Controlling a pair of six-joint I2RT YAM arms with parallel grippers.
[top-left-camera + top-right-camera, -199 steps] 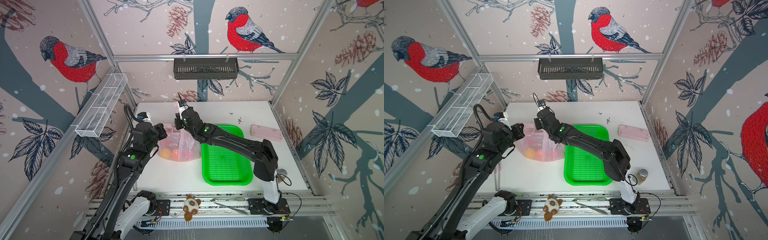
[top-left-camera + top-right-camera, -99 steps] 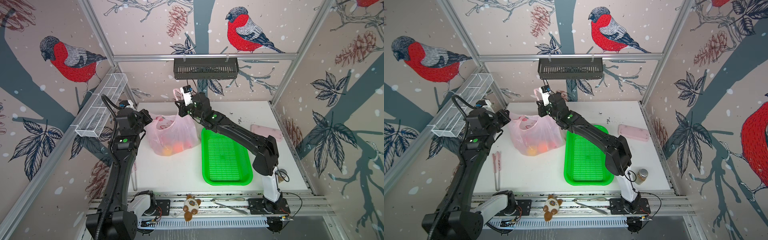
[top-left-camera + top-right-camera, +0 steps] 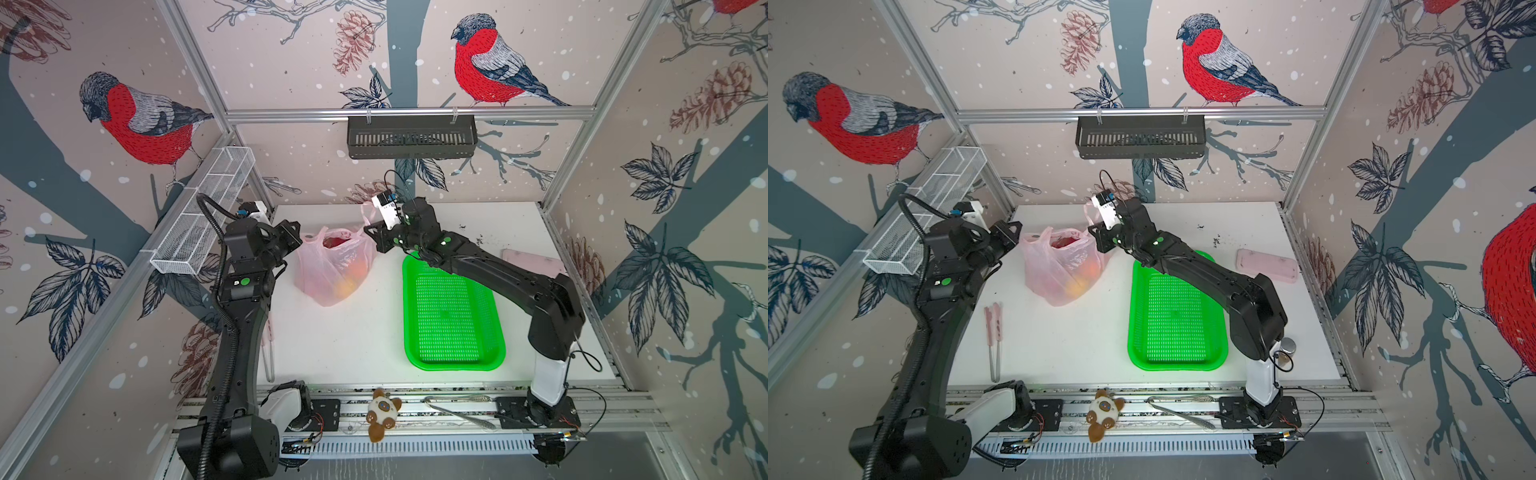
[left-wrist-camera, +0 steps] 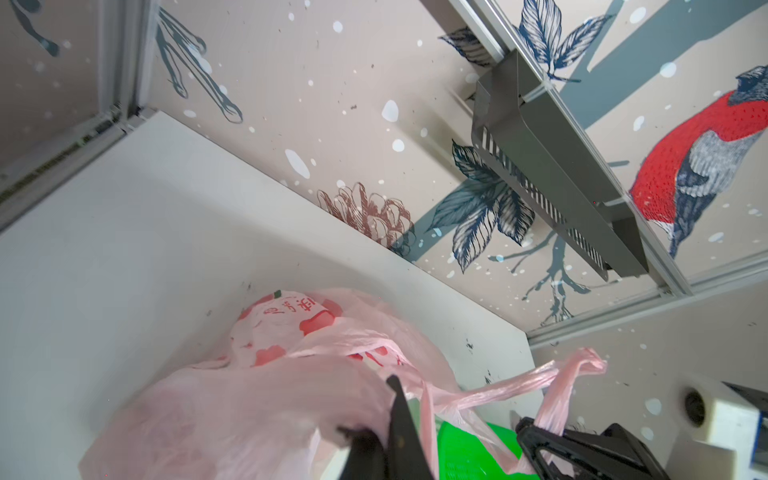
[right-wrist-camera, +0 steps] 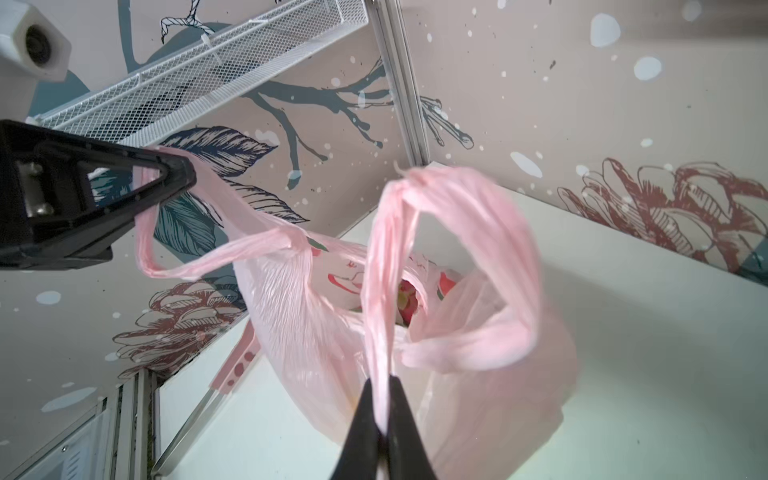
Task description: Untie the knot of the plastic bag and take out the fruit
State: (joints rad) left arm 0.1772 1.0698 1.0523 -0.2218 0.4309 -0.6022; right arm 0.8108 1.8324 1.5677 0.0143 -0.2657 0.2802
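**Far edge of the desk, mid-task** – Two black robot arms hold a thin, translucent pale pink plastic bag (image 3: pixel 332 270) open near the far edge of the white desk (image 3: pixel 353 345), just left of a bright green perforated plastic tray (image 3: pixel 453 316). The left gripper (image 5: pixel 183 176) is clamped on one twisted pink handle loop (image 5: pixel 257 245). The right gripper (image 5: pixel 380 390) is pinched tight on the other (image 5: pixel 457 187). The two loops are drawn to opposite sides, and no knot shows between them.

The bag appears to rest on the desk with its mouth gaping upward. The fruit is inside: a magenta piece (image 5: pixel 409 302) shows through the opening, and orange and yellow rounds (image 3: pixel 353 276) glow through the film lower down. None lies on the tray.

The untying looks finished, and the job appears to be turning to unloading. That would call for one gripper to release its loop and reach into the mouth while the other keeps the bag up – the slack film could sag shut once tension drops.
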